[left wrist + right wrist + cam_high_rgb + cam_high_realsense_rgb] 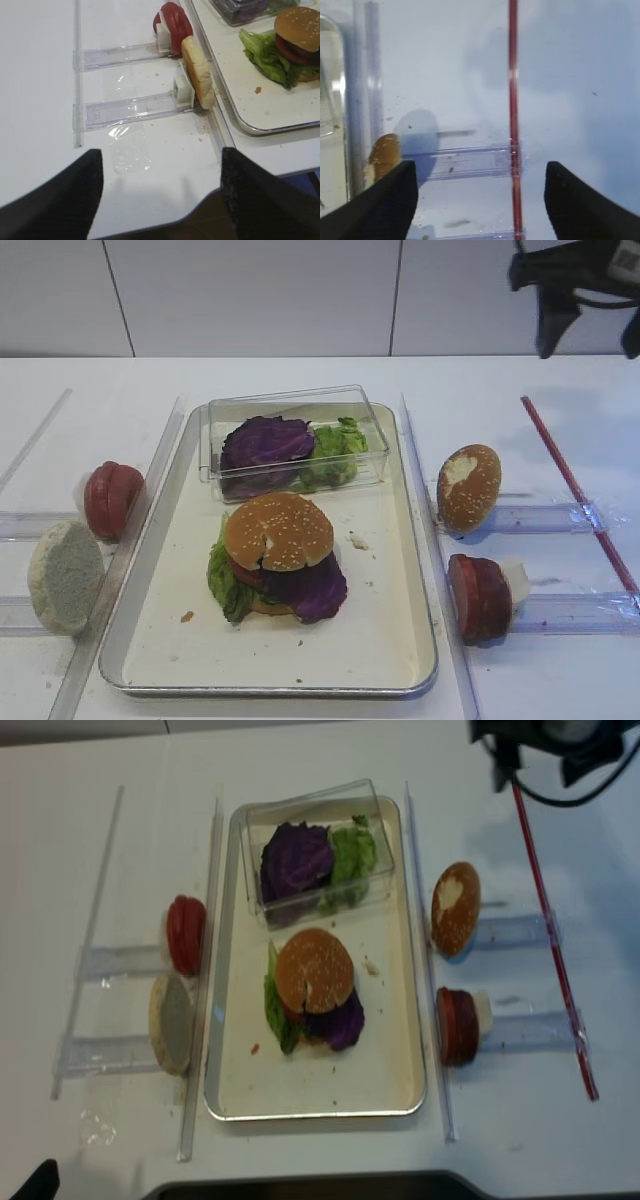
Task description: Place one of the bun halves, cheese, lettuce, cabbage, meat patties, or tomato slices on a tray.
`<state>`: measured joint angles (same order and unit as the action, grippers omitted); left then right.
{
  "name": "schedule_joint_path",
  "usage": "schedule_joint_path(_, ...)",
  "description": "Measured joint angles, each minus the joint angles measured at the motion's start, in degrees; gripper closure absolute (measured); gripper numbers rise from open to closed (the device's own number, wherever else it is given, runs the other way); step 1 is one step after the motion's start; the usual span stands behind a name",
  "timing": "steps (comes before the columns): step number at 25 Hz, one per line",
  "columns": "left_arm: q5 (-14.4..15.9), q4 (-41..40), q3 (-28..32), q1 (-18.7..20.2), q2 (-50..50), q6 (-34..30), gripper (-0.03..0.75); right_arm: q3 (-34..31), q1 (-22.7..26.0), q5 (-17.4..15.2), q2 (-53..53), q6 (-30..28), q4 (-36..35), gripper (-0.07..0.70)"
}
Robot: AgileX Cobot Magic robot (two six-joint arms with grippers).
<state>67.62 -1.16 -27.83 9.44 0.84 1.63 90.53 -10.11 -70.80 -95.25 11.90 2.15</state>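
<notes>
The white table [300, 375] fills both overhead views. At its centre sits the metal tray [400, 640], long side running from top to bottom of the frame. In the tray's upper part lies a clear plastic box [295, 440] holding purple cabbage [265, 440] on the left and green lettuce [335, 450] on the right. Below the box stands a stacked burger [280, 560] — seeded bun on top, lettuce sticking out at lower left, cabbage at lower right.

Left of the tray, 2 items stand on edge in clear holders: tomato slices [110, 498] above, a pale bun half [65, 575] below, its edge just beside the tray rim. Right of the tray stand a seeded bun half [468, 488] and, below it, another stack of red slices [480, 595].

A thin red rod [575, 485] runs down the right side of the table.

The right gripper [480, 192] hangs over the rod and the upper right holder, its 2 black fingers [385, 205] spread wide with nothing between them. The left gripper [160, 185] hovers at the lower left table edge, fingers likewise well apart and holding nothing.
</notes>
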Motion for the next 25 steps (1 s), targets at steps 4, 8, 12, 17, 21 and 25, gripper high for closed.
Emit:
schedule_joint_path(4,0.0,0.0,0.0,0.0,0.0,0.0,0.244,-1.0,7.3,-0.3,3.9,-1.4,-1.4,0.105)
schedule_joint_path(8,0.0,0.0,0.0,0.0,0.0,0.0,0.244,-1.2,10.5,-0.6,7.3,-3.7,-2.6,0.108)
schedule_joint_path(12,0.0,0.0,0.0,0.0,0.0,0.0,0.244,-1.3,10.8,-0.8,9.3,-6.6,-4.7,0.121)
schedule_joint_path(17,0.0,0.0,0.0,0.0,0.0,0.0,0.244,-4.9,10.8,-0.8,12.5,-9.1,-7.4,0.130)
schedule_joint_path(21,0.0,0.0,0.0,0.0,0.0,0.0,0.244,-10.9,10.8,-0.9,18.7,-11.4,-8.2,0.165)
schedule_joint_path(25,0.0,0.0,0.0,0.0,0.0,0.0,0.244,-16.4,10.8,-0.9,27.2,-11.9,-8.4,0.176)
